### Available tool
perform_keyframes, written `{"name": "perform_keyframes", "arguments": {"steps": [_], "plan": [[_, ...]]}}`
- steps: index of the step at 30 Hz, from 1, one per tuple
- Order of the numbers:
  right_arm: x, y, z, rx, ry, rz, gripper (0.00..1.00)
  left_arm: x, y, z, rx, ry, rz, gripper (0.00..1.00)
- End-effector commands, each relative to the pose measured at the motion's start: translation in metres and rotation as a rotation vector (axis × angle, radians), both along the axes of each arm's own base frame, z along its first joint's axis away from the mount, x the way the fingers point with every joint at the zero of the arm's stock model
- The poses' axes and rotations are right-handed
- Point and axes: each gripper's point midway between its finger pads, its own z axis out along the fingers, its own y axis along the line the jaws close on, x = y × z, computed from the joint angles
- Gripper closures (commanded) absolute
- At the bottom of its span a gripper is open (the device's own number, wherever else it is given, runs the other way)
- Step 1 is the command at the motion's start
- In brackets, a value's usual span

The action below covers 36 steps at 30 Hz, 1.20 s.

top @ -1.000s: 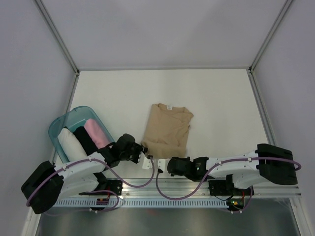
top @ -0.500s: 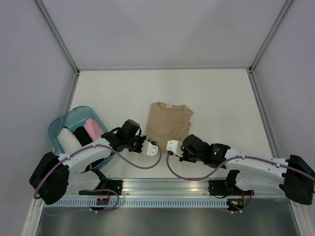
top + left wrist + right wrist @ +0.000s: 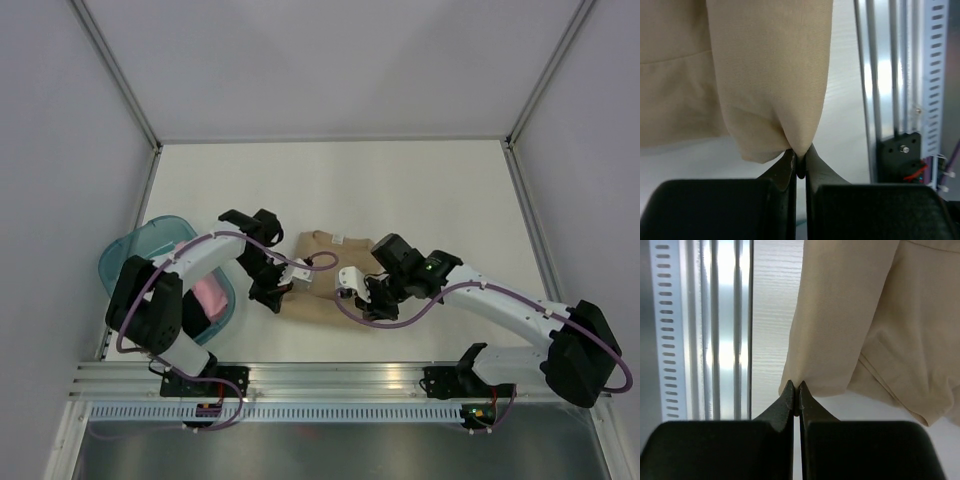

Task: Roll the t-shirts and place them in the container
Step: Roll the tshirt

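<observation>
A slotted metal rail (image 3: 340,380) runs along the near edge of the table (image 3: 450,190), and both arm bases sit on it. Just beyond the rail, the two arms reach in toward the middle and meet at the tan t-shirt (image 3: 322,298).

The left gripper (image 3: 298,275) is on the shirt's left side. In its wrist view, the left gripper (image 3: 800,166) has its jaws pinched tight on a small bunch of the tan t-shirt (image 3: 770,75), with cloth puckering out of the pinch. The rail (image 3: 890,75) shows at the right of that view.

The right gripper (image 3: 350,282) is on the shirt's right side, near the left one. Its wrist view shows the right gripper (image 3: 798,390) closed on an edge of the tan t-shirt (image 3: 850,315), the fingertips pressed together with cloth between them. The rail (image 3: 715,315) is at the left of that view.

The shirt lies near the middle of the table, with its collar at the far end. At the left edge, a translucent teal basket (image 3: 120,262) holds a rolled pink t-shirt (image 3: 208,295), partly hidden by the left arm.
</observation>
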Motion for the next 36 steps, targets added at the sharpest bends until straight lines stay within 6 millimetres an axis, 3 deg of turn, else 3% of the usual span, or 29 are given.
{"name": "perform_keyframes", "arguments": {"steps": [1, 5, 11, 22, 27, 36], "plan": [[-0.020, 0.015, 0.021, 0.130, 0.156, 0.079, 1.00, -0.023, -0.002, 0.030, -0.056, 0.173, -0.031, 0.98], [-0.008, 0.021, 0.033, 0.200, 0.243, -0.029, 1.00, -0.008, -0.010, 0.036, -0.096, 0.212, 0.042, 0.98], [0.011, 0.025, 0.043, 0.276, 0.369, -0.192, 1.00, -0.002, -0.006, 0.030, -0.092, 0.246, 0.080, 0.98], [0.024, 0.011, 0.003, 0.220, 0.604, -0.572, 1.00, 0.027, -0.016, 0.016, -0.079, 0.260, 0.231, 0.98], [0.051, -0.008, -0.021, 0.219, 0.564, -0.756, 1.00, 0.047, -0.021, 0.000, -0.054, 0.219, 0.319, 0.98], [0.072, -0.026, -0.053, 0.144, 0.568, -0.903, 0.97, 0.073, -0.016, -0.030, 0.052, 0.183, 0.441, 0.98]]}}
